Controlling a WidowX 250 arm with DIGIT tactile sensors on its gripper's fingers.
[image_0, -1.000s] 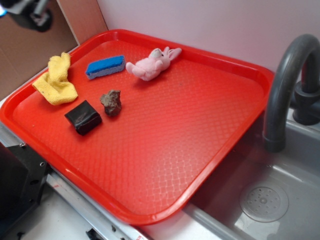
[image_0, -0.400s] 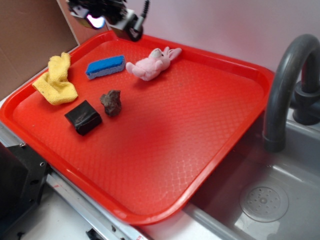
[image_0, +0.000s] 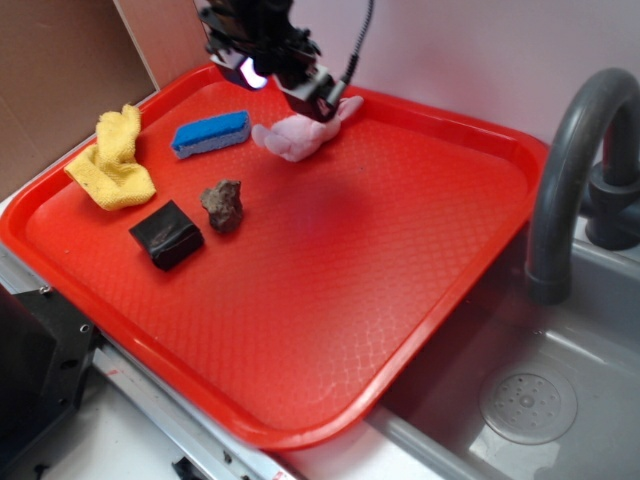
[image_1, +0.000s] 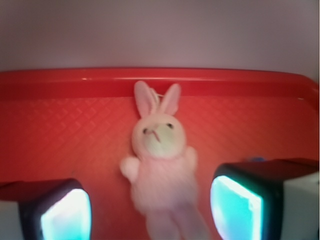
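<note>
The tray (image_0: 380, 260) reaches over the sink (image_0: 590, 350) on its right, and the faucet (image_0: 570, 170) stands just beside the tray's far right corner. Along the tray's far side, from left to right, lie the cloth (image_0: 112, 160), the sponge (image_0: 210, 133) and the plush rabbit (image_0: 292, 137), whose ears point toward the far rim. In front of the sponge, the block (image_0: 166, 235) sits just left of the lump (image_0: 223, 205). The tool (image_0: 280, 88) hangs over the rabbit, one finger on either side of its body.

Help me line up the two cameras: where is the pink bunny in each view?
Exterior: bunny near the tray's far rim, right of the blue sponge, just under the gripper.
Wrist: bunny centre frame, between the open fingers, ears toward the rim.
Shared landmark: the tray's far rim.
</note>
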